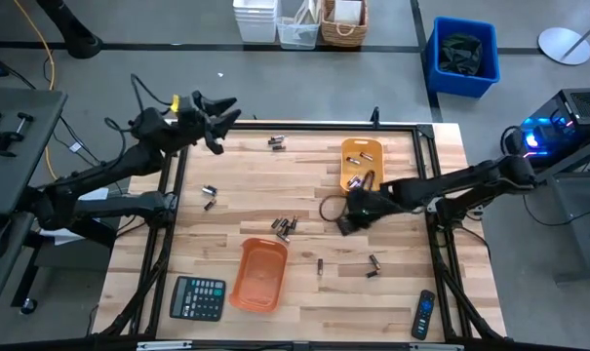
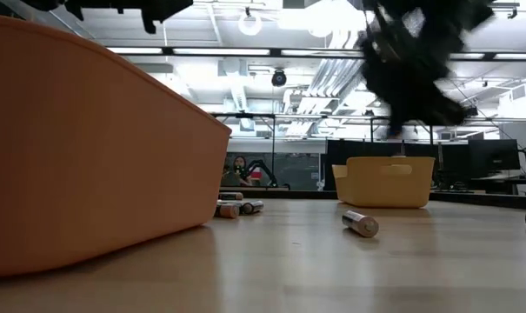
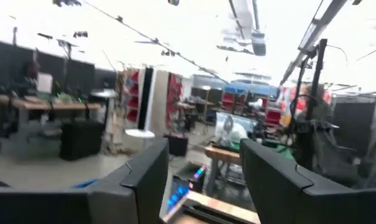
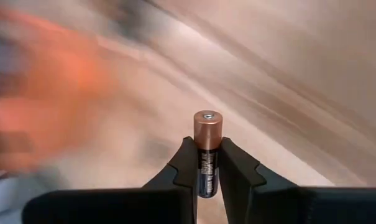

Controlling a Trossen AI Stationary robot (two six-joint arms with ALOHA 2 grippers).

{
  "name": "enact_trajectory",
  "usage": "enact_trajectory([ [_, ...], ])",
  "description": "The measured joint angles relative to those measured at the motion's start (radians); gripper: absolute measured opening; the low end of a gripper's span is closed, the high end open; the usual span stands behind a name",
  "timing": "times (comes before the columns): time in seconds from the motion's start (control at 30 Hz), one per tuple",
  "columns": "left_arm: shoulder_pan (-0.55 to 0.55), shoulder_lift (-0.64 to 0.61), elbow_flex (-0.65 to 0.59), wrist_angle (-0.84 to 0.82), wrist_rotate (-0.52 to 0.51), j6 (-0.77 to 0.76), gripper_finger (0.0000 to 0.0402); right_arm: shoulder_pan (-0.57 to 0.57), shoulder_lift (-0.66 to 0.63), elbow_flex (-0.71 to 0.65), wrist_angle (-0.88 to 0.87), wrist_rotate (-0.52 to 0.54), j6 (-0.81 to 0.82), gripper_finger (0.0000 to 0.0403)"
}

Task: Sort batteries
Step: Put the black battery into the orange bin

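Small dark and silvery batteries lie scattered on the wooden table: one pair near the far edge point(image 1: 277, 143), two at the left point(image 1: 209, 198), a cluster in the middle point(image 1: 285, 228), and two on the near right point(image 1: 373, 264). My right gripper point(image 1: 357, 203) hangs just near of the far orange tray point(image 1: 361, 156), shut on a copper-topped battery point(image 4: 207, 127). In the low view it is a dark blur high above the table point(image 2: 410, 61). My left gripper point(image 1: 222, 121) waits open over the table's far left corner, its fingers partly apart point(image 3: 203, 168). My right gripper pinches the battery by its dark body point(image 4: 207, 169) between the two fingers point(image 4: 186, 163). The copper end with its small nub point(image 4: 207, 118) stands out past the fingertips. The battery is lifted clear of the table.
A second orange tray point(image 1: 258, 274) lies near the table's near edge and fills the low view's left point(image 2: 80, 156). A black calculator point(image 1: 197, 297) sits at the near left and a black remote point(image 1: 424, 314) at the near right. One battery point(image 2: 360, 223) lies before the far tray point(image 2: 384, 181).
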Motion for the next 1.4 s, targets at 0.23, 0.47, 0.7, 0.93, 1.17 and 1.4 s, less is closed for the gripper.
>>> enact_trajectory([
  [0.23, 0.018, -0.017, 0.0, -0.004, 0.0, 0.016, 0.0188, 0.01, 0.173, 0.233, 0.227, -0.021, -0.238, 0.0032],
  [0.47, 0.018, -0.017, 0.0, -0.029, 0.002, 0.014, 0.0188, 0.045, 0.531, 0.586, 0.224, -0.173, -0.531, 0.0032],
  [0.7, 0.018, -0.017, 0.0, -0.028, 0.002, -0.087, 0.0188, 0.056, 0.769, 0.821, 0.212, -0.383, -0.706, 0.0039],
  [0.93, 0.018, -0.017, 0.0, -0.027, 0.002, -0.2, 0.0188, 0.119, 0.791, 0.877, 0.119, -0.284, -0.714, 0.0151],
  [1.17, 0.018, -0.017, 0.0, -0.027, 0.002, -0.224, 0.0188, 0.157, 0.769, 0.988, -0.278, -0.13, -0.69, 0.0207],
  [1.4, 0.018, -0.017, 0.0, -0.03, 0.002, -0.265, 0.0188, 0.225, 0.769, 1.029, -0.561, -0.028, -0.12, 0.0197],
])
